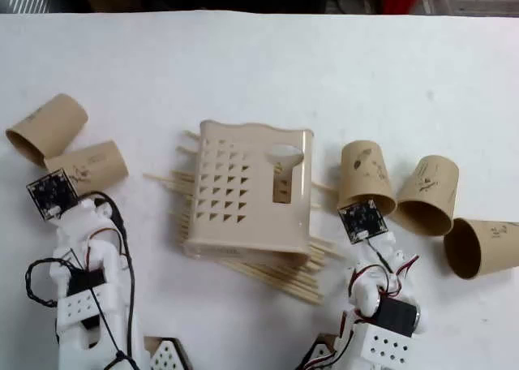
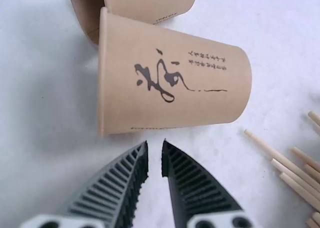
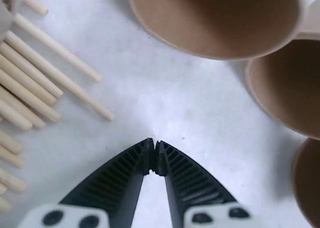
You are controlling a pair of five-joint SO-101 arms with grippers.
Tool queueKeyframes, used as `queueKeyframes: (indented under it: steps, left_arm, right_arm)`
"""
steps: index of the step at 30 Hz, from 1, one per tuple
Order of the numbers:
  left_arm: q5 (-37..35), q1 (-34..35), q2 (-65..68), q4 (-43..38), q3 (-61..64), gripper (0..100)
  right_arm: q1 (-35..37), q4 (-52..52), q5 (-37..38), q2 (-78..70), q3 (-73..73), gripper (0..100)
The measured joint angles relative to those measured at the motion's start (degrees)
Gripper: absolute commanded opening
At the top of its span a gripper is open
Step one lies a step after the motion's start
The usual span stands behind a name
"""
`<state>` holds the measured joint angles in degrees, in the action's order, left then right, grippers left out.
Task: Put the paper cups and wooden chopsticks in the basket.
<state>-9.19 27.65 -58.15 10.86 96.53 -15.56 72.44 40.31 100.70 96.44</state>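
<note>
left gripper [image 2: 154,147] hangs low over the white table [image 1: 324,70], jaws parted only a crack, nothing between them. tips sit just short of the side wall of a printed cup [image 2: 170,85], which lies on its side with its mouth turned away from the chopsticks [image 2: 290,168]. a second cup [image 2: 135,3] lies right behind it, also on its side; whether the two touch is hard to make out. right gripper [image 3: 153,144] hangs over bare table with its tips pressed together and nothing held. loose chopstick ends lie to one side of it, and three open cup mouths are close ahead: nearest cup [image 3: 220,18], middle cup [image 3: 285,88], far cup [image 3: 307,183]. from the high view, the basket [image 1: 247,187] sits mid-table between the two arms, perforated face up. it looks tipped onto its side on top of the chopstick heap, with sticks poking out from under several edges. two cups lie on one side of the basket and three on the other, all on their sides on the table.
</note>
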Motion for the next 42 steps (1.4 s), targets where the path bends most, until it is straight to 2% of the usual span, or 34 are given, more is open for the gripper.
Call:
queueKeyframes:
  steps: [32, 42]
  left_arm:
    - [0.0, 0.0, -0.4, 0.0, 0.1, 8]
    - [0.0, 0.0, -20.3, 0.4, 0.8, 8]
  right_arm:
    - [0.0, 0.0, 0.0, 0.0, 0.0, 1.8]
    - [0.0, 0.0, 0.0, 0.0, 0.0, 1.8]
